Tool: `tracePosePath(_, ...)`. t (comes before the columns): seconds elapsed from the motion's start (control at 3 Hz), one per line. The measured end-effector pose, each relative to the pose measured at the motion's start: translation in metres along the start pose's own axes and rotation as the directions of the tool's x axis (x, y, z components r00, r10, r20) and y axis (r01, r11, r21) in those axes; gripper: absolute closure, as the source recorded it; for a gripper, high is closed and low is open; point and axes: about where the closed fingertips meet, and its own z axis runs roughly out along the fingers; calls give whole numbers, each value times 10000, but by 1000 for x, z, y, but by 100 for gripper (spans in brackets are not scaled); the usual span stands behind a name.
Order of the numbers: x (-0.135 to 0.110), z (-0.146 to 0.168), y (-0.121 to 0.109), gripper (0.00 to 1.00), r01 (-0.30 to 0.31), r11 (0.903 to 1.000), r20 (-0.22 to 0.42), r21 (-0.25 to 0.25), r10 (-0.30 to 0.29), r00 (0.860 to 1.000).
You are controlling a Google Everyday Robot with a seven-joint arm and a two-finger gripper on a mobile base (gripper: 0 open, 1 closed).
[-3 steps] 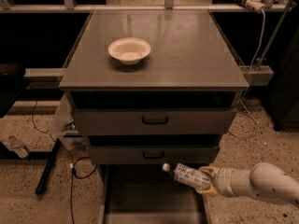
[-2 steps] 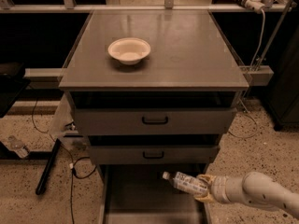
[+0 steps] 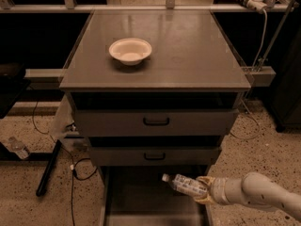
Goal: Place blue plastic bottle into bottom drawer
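While above drawer (image 3: 141, 199), bottle (image 3: 182, 183) in pincer (image 3: 203, 191)

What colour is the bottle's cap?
White, in the camera view; the gripper holds the blue plastic bottle over the bottom drawer.

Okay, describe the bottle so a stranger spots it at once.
Lowest in the grey cabinet, the bottom drawer is pulled out. Over its right side the gripper holds the blue plastic bottle sideways; white-capped, pale-labelled, unlike the small bottle on the floor.
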Motion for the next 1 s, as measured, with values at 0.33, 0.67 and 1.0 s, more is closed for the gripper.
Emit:
tracePosePath(0.33, 21, 45, -1, 100, -146, 9994, -282, -317, 137, 9995)
tracePosePath(0.67, 43, 109, 4, 100, 102, 9978, -433, -648, -131, 9990)
tracePosePath(1.0, 65, 162, 12, 100, 275, 9964, -244, -802, -295, 9993)
